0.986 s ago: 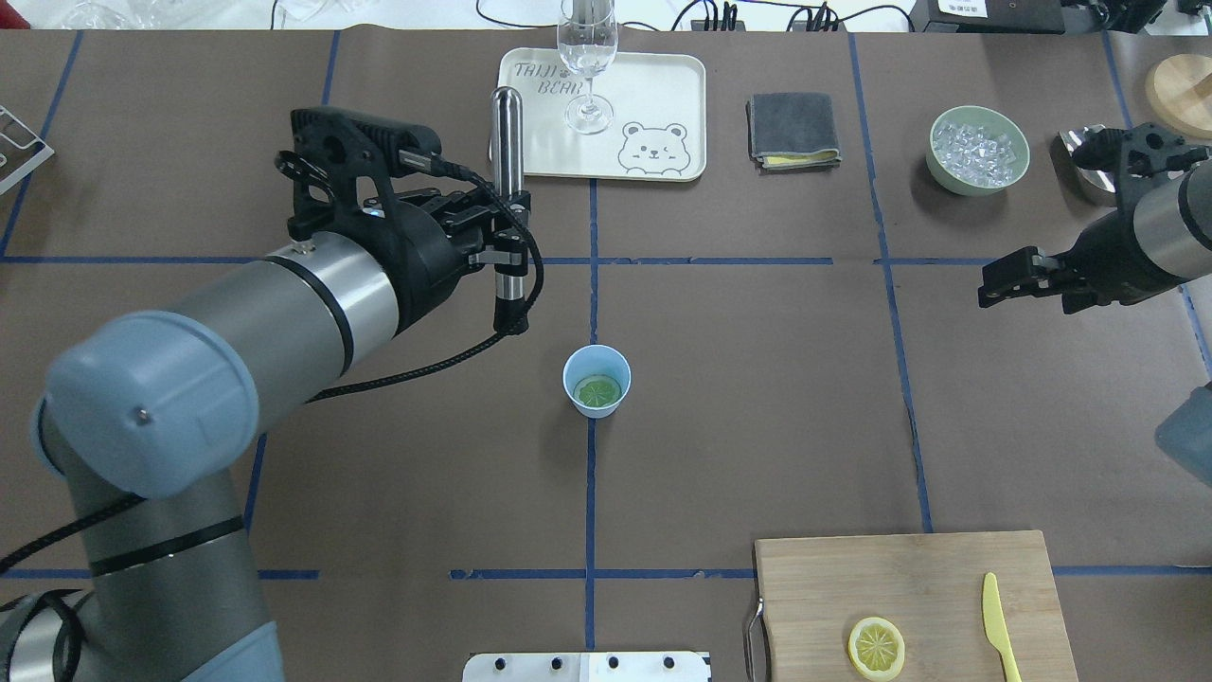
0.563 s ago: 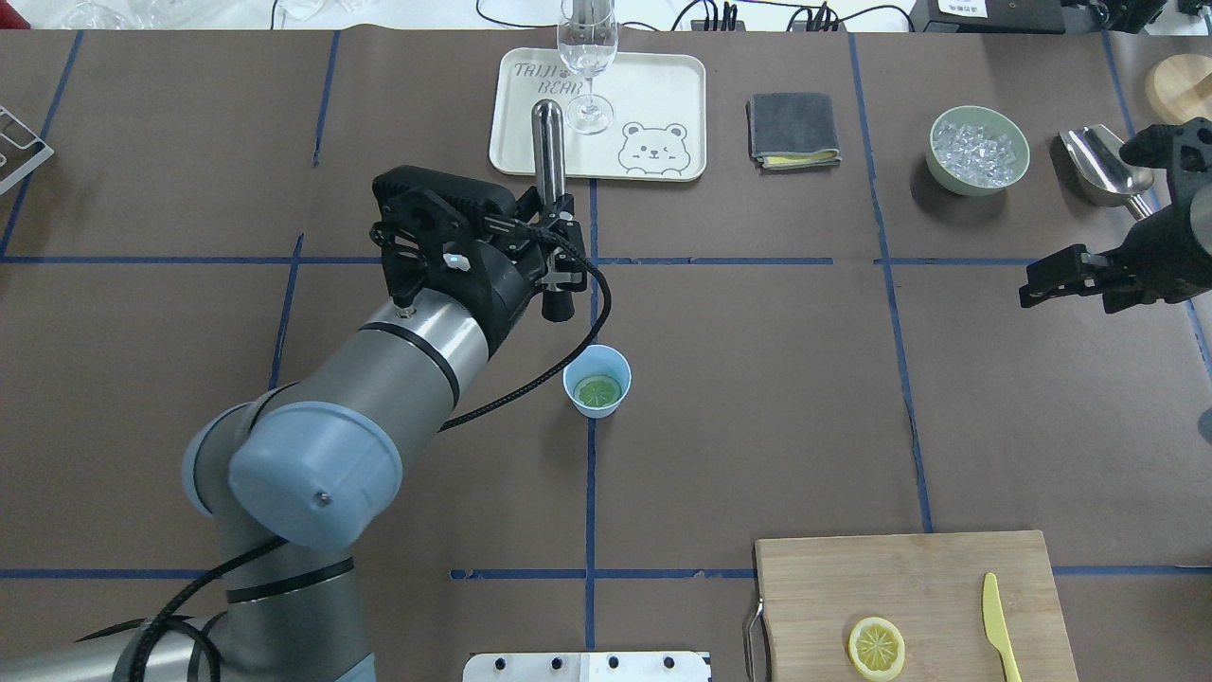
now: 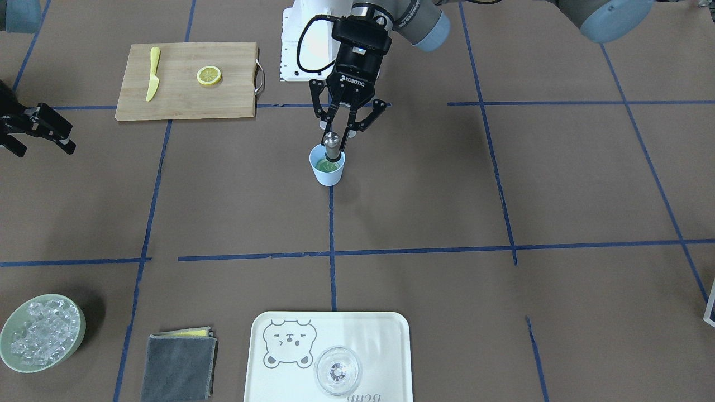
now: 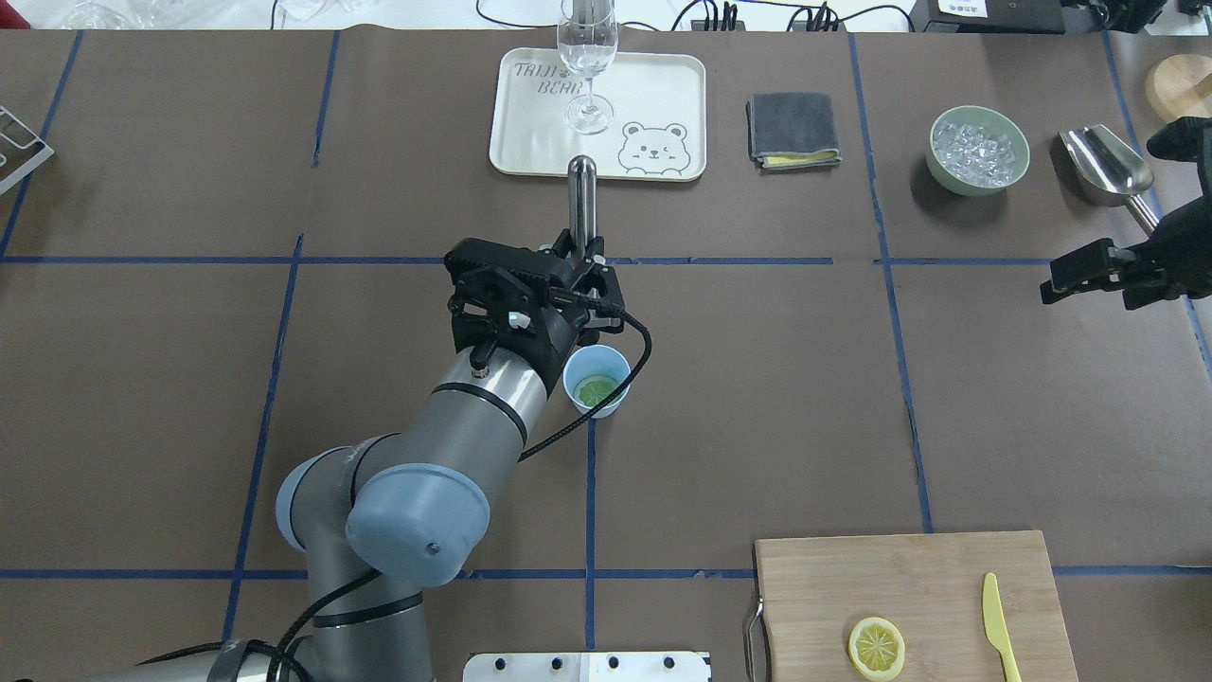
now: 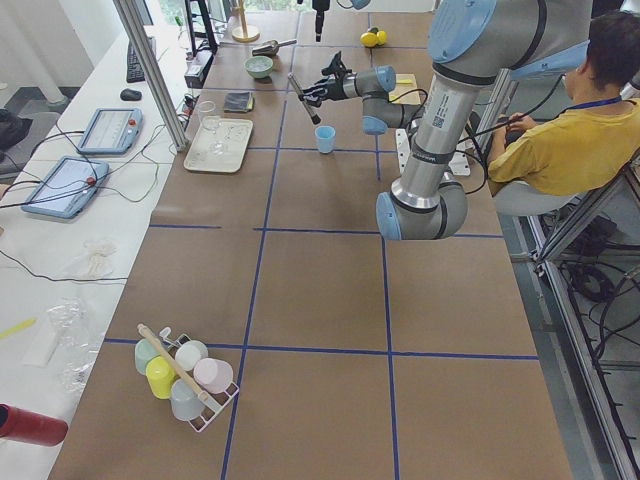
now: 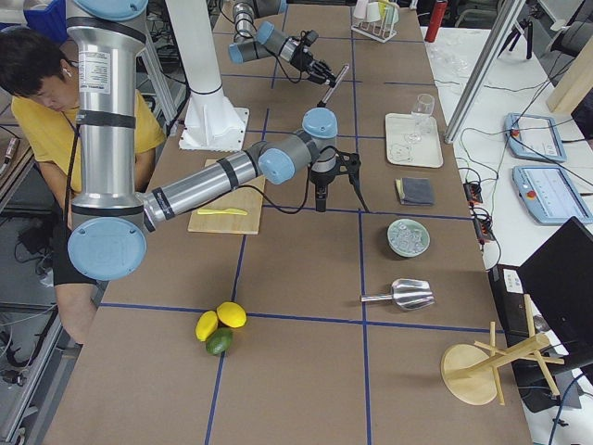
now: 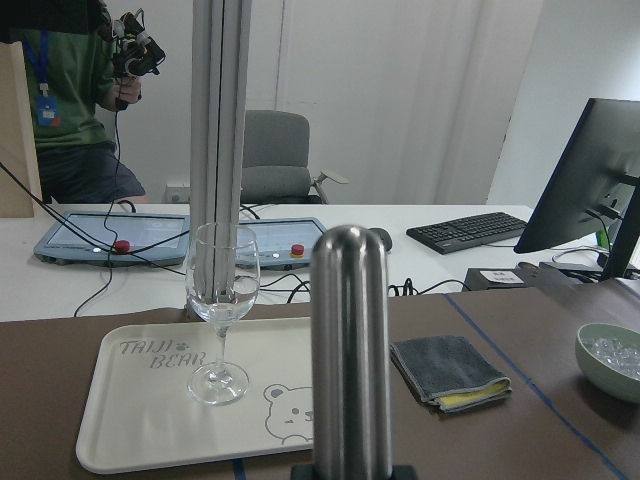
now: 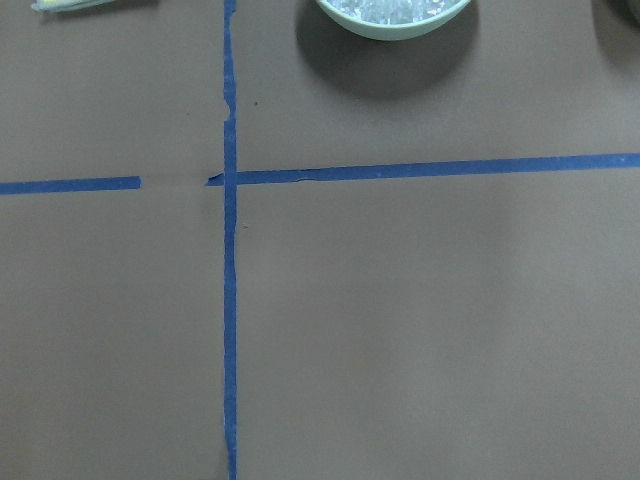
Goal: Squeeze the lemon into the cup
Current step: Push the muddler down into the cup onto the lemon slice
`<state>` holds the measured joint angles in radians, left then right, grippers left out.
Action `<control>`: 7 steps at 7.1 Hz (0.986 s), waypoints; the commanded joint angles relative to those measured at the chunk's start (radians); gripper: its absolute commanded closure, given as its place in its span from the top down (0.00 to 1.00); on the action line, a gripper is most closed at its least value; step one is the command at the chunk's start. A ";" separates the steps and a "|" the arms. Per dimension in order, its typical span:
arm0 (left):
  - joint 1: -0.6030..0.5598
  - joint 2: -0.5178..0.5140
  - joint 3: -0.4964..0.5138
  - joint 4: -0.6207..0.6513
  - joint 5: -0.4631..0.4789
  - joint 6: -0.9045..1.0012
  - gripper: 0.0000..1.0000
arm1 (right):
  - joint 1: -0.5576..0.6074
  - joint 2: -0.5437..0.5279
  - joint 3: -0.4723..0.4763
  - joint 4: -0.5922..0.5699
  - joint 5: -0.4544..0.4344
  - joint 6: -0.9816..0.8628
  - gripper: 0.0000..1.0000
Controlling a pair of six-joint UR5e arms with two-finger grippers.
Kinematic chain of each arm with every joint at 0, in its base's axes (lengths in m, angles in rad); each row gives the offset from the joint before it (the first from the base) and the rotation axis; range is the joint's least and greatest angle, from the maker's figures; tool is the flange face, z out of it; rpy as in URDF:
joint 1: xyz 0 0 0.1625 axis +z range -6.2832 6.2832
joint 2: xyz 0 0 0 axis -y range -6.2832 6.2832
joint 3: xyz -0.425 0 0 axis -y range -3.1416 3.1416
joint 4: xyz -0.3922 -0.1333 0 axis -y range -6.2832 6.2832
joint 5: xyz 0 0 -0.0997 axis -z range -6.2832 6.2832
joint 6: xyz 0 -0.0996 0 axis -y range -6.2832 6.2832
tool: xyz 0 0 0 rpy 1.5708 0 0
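The light-blue cup (image 4: 597,381) (image 3: 327,167) stands at the table's middle with a lemon slice (image 4: 598,390) lying flat inside. My left gripper (image 4: 579,251) (image 3: 339,133) is shut on a metal rod (image 4: 581,194) (image 7: 350,350) with a rounded top. It holds the rod tilted over the cup, lower end at the cup's mouth. I cannot tell whether the rod touches the slice. A second lemon slice (image 4: 876,648) lies on the wooden cutting board (image 4: 900,578). My right gripper (image 4: 1075,270) (image 3: 53,131) is open and empty at the far right.
A tray (image 4: 663,95) with a wine glass (image 4: 587,57) stands behind the cup. A grey cloth (image 4: 793,130), a pale-green bowl of ice (image 4: 978,150) and a metal scoop (image 4: 1103,166) lie at the back right. A yellow knife (image 4: 996,625) lies on the board.
My left arm has carried the rod right and toward me, from left of the tray to above the cup. My right arm has drawn back to the right.
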<state>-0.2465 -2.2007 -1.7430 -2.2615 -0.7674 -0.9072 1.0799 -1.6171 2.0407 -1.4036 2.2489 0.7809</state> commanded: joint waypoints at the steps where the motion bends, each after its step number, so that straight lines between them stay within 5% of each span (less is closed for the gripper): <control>1: 0.029 -0.014 0.051 -0.010 0.025 -0.004 0.00 | 0.002 -0.003 0.000 0.000 0.001 -0.002 1.00; 7: 0.084 -0.030 0.197 -0.089 0.074 -0.016 0.00 | 0.002 -0.001 0.001 0.000 0.001 -0.002 1.00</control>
<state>-0.1701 -2.2310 -1.5613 -2.3468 -0.6946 -0.9233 1.0814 -1.6190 2.0411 -1.4036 2.2504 0.7801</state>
